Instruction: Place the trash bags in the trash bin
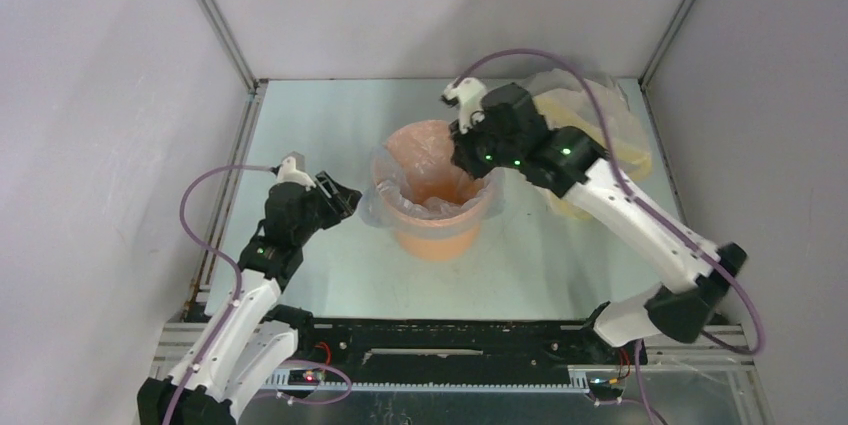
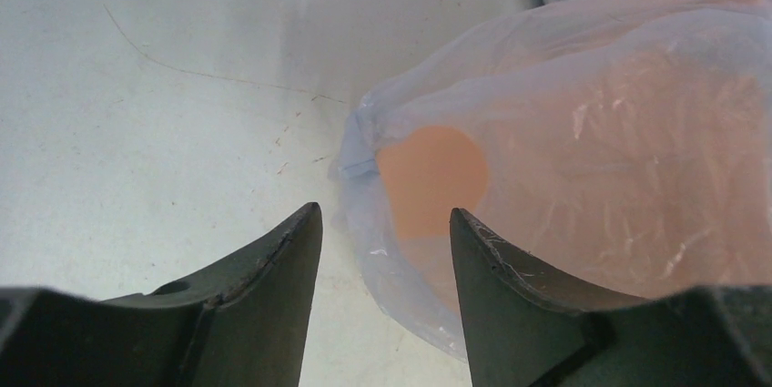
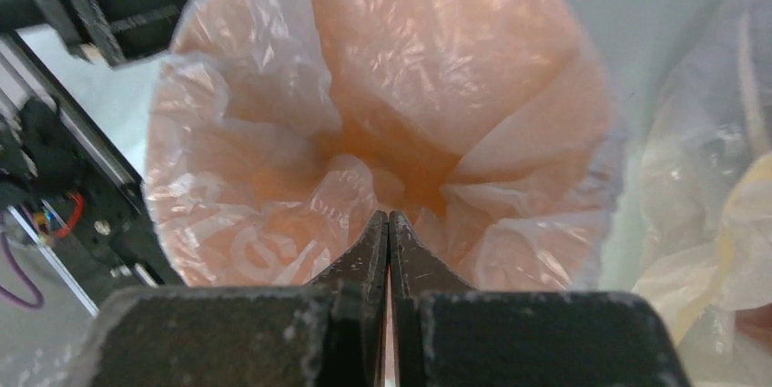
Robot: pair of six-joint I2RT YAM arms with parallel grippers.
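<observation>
The trash bag (image 3: 273,123), a thin translucent blue-grey plastic film, lies wrinkled and softly glossy over the smooth orange plastic of the trash bin (image 1: 437,242), whose colour shows unclouded at one round patch on the wall. The bench (image 2: 137,132) beneath is pale and smooth with a dull sheen, marked by fine scratches and specks. The left tool (image 2: 384,212) and right tool (image 3: 389,218) are dark, matt plastic, scuffed pale along their edges. Behind, a crinkled bundle (image 1: 600,130) of clear and yellow plastic catches the light. The purple cables (image 1: 195,215) look smooth.
</observation>
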